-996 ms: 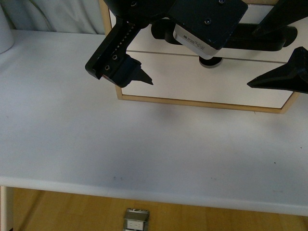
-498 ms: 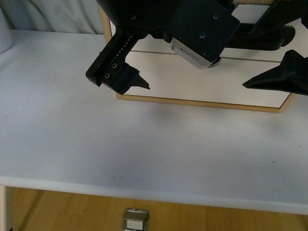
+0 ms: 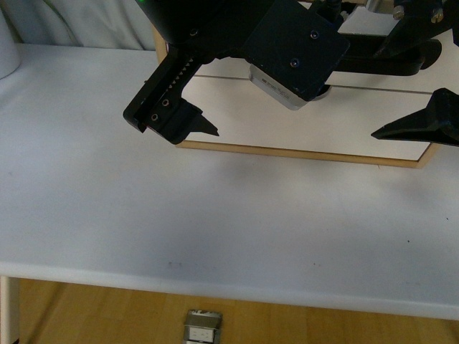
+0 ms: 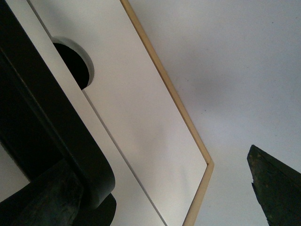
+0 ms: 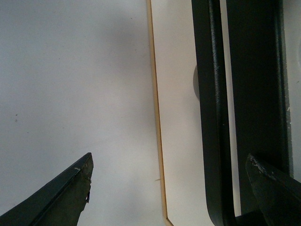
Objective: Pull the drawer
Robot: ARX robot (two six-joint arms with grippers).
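The drawer (image 3: 219, 68) was set in the upper part of a wood-framed cabinet (image 3: 287, 152) at the back of the table (image 3: 215, 215), above a plain front (image 3: 287, 122). Nothing of the drawer's inside could be made out.

The left gripper (image 4: 157, 169) was spread wide with nothing held. One finger was seen by the end of the handle (image 3: 391, 63) and the other out over the table.

The right gripper (image 5: 169, 157) was likewise opened wide and empty, and the handle was seen between its fingers, close to one.

A half-round notch (image 4: 70, 61) at the seam between the fronts was shown clearly only by the left wrist view. In the front view it was mostly hidden by the left arm.
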